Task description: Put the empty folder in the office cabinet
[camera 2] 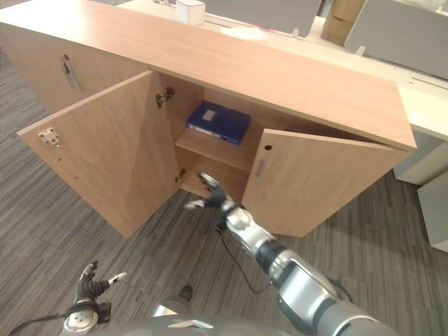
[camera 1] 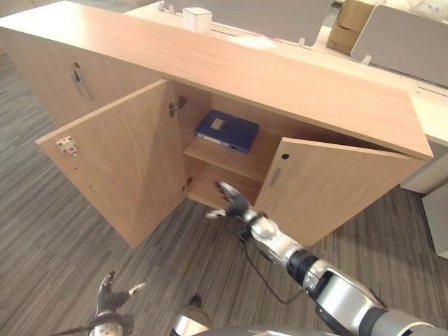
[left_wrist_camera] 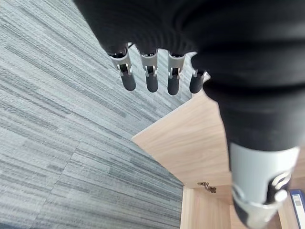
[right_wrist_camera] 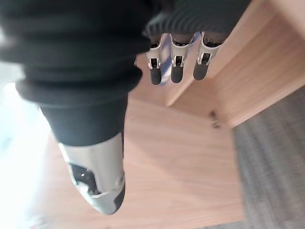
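Resting flat on upper shelf (camera 1: 231,159) of cabinet (camera 1: 294,80): blue folder (camera 1: 226,131). Right hand (camera 1: 234,201) empty, fingers spread, just before the opening; left hand (camera 1: 112,299) low, relaxed. Probably closing next: swing left door (camera 1: 119,157) first, palm flat, clear of hinge.

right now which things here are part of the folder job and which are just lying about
Part of the job:
- blue flat folder, lying on the upper shelf
- light wooden office cabinet, both doors open
- right hand, open, in front of the lower shelf
- left hand, open, low over the carpet

Just lying about:
- small white box on the desk behind the cabinet
- brown cardboard box behind the desk
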Robot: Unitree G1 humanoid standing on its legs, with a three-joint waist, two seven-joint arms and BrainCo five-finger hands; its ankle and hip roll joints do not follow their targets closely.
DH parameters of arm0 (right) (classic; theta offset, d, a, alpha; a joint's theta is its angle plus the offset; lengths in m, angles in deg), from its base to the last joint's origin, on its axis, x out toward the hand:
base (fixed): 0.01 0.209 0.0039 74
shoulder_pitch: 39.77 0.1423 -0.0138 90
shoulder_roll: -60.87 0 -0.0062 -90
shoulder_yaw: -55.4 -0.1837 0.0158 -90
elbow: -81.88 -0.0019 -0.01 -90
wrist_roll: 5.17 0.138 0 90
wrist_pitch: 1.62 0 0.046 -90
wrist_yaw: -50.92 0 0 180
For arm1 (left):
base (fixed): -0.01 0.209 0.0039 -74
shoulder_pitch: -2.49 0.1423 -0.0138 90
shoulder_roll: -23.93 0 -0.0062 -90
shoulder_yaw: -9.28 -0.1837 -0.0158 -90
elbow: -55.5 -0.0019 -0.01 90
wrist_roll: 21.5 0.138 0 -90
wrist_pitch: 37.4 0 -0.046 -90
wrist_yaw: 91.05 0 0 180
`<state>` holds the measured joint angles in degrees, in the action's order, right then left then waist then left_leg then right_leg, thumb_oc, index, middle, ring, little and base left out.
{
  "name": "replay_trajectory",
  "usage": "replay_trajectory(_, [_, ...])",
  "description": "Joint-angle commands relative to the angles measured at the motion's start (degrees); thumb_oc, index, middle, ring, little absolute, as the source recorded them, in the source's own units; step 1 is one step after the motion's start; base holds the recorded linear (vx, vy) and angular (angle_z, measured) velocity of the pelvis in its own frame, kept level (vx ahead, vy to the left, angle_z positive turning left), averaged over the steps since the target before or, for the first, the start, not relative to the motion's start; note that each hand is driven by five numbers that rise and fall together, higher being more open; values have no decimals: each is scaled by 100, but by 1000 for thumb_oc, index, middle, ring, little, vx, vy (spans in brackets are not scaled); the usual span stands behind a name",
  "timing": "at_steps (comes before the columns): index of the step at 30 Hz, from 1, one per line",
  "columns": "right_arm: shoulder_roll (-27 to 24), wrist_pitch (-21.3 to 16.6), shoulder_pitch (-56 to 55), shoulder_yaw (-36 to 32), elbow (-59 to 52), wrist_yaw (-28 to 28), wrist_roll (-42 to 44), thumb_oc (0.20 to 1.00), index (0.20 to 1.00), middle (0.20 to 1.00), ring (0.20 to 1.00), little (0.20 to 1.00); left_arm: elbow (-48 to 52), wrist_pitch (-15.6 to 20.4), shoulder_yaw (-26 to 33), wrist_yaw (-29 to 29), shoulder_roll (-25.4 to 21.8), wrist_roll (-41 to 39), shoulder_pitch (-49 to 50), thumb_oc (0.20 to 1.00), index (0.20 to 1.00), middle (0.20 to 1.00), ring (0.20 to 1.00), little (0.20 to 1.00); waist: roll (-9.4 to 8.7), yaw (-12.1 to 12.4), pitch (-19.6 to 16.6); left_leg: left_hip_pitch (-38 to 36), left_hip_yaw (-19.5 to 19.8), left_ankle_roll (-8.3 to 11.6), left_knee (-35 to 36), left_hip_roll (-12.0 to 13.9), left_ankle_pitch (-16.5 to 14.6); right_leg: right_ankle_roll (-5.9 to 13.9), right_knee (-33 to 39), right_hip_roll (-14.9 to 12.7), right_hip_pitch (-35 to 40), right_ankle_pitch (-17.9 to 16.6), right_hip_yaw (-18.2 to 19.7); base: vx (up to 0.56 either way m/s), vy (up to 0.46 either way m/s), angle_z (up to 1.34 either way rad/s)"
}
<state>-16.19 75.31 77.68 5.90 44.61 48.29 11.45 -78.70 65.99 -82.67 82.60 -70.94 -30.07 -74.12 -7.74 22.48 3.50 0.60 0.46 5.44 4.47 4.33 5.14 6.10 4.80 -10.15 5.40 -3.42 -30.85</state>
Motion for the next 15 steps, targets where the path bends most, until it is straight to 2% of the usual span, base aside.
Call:
replay_trajectory(1, [-462, -296, -265, -184, -108, 175, -225, 1000, 1000, 1000, 1000, 1000, 199, 333, 227, -462, -513, 203, -1, 1000, 1000, 1000, 1000, 1000, 134, 105, -166, -11, -102, 35, -18, -18, -180, 328, -57, -204, 156, -68, 35, 22, -19, 6])
replay_trajectory(4, [-639, -313, -733, -422, 65, 140, -270, 1000, 1000, 1000, 1000, 1000, 320, 398, 562, -691, -577, 334, 118, 1000, 1000, 1000, 1000, 1000, 126, 121, -157, 36, -18, 43, -23, -23, -159, 339, -66, -206, 171, -54, -64, 4, -23, 26])
replay_trajectory(5, [-820, -322, -1183, -579, 203, 102, -427, 1000, 1000, 1000, 1000, 1000, 487, 430, 973, -910, -650, 508, 312, 1000, 1000, 1000, 1000, 1000, 118, 165, -126, 74, 60, 54, -22, -27, -144, 347, -62, -207, 195, -30, -147, 6, -30, 10])
replay_trajectory(8, [-974, -317, -1885, -810, 413, 40, -768, 1000, 1000, 1000, 1000, 1000, 717, 399, 1718, -1218, -771, 870, 778, 1000, 1000, 1000, 1000, 1000, 96, 188, -126, 116, 157, 63, -20, -45, -140, 356, -51, -192, 239, 14, -278, 15, -34, 22])
replay_trajectory(10, [-1008, -306, -2088, -889, 445, 26, -858, 1000, 1000, 1000, 1000, 1000, 790, 393, 1938, -1306, -807, 988, 921, 1000, 1000, 1000, 1000, 1000, 86, 189, -121, 128, 176, 69, -21, -39, -138, 359, -50, -189, 247, 25, -308, 8, -20, 22])
replay_trajectory(12, [-1097, -255, -2652, -1315, 651, 16, -1043, 1000, 1000, 1000, 1000, 1000, 988, 324, 2638, -1575, -885, 1373, 1302, 1000, 1000, 1000, 1000, 1000, 81, 183, -81, 178, 207, 81, -24, -33, -125, 371, -52, -190, 234, 40, -383, -6, -26, 13])
replay_trajectory(15, [-1165, -200, -2947, -1562, 743, 35, -1116, 1000, 1000, 1000, 1000, 1000, 881, 279, 2952, -1705, -1051, 1453, 1311, 1000, 1000, 1000, 1000, 1000, 68, 129, -65, 233, 224, 92, -27, -18, -114, 378, -53, -197, 208, 47, -423, -8, -11, 9])
